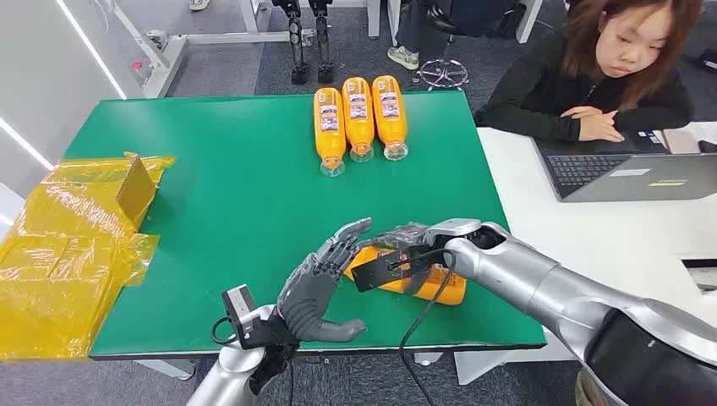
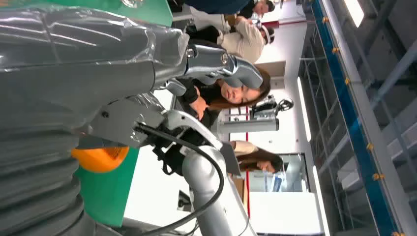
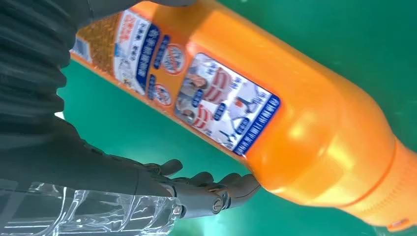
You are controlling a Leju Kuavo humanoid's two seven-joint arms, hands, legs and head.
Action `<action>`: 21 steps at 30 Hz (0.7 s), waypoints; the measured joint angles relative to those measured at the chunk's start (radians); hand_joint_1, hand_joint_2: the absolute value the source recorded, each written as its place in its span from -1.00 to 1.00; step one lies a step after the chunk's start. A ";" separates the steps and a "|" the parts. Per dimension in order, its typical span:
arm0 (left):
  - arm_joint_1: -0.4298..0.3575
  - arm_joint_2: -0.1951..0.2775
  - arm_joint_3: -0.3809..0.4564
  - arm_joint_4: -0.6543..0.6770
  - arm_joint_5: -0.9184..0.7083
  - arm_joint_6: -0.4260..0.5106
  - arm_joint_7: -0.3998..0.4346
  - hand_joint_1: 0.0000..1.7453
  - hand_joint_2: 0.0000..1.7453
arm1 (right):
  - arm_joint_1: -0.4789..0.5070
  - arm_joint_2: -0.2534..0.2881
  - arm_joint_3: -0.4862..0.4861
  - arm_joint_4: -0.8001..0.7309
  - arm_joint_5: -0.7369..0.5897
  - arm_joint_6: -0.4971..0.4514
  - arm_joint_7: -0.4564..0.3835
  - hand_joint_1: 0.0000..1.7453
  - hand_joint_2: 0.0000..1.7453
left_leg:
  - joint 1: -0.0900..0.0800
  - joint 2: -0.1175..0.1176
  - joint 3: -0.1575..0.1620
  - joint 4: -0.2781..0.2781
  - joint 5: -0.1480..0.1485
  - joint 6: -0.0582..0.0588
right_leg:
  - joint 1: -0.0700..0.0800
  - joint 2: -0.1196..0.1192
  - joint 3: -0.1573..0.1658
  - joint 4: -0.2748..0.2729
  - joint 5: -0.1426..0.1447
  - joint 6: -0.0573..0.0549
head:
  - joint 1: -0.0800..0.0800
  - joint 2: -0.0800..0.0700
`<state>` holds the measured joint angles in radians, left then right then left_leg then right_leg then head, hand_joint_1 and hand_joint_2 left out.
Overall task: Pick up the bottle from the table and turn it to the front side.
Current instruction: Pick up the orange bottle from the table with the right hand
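Already, the orange plastic bottle (image 1: 440, 286) is gripped by the right hand (image 1: 406, 245) over the green table (image 1: 237, 203). Beside it, the left hand (image 1: 321, 288) is held empty, fingers spread. Turning to the label front is judged unfinished; 3 matching bottles (image 1: 359, 118) are lined up beyond.

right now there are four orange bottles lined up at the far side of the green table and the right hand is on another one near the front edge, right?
Not quite: the head view shows three orange bottles lined up at the far side of the green table, not four. The rest holds: the right hand is on another bottle near the front edge.
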<state>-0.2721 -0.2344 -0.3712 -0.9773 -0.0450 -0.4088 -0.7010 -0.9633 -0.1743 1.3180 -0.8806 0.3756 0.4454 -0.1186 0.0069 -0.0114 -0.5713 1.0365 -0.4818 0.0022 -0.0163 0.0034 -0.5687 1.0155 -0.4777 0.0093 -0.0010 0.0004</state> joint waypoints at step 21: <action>-0.011 0.001 0.000 0.014 0.008 0.012 0.000 -1.00 1.00 | 0.124 0.033 -0.086 0.084 0.155 -0.134 -0.032 0.70 1.00 | 0.000 0.000 0.000 0.000 0.000 0.000 | 0.000 0.000 0.000 0.000 0.000 0.000 | 0.000 0.000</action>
<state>-0.2827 -0.2332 -0.3712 -0.9632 -0.0365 -0.3972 -0.7009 -0.8389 -0.1417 1.2321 -0.7964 0.5304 0.3110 -0.1502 0.0069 -0.0113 -0.5712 1.0365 -0.4818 0.0022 -0.0162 0.0036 -0.5687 1.0153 -0.4778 0.0093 -0.0011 0.0004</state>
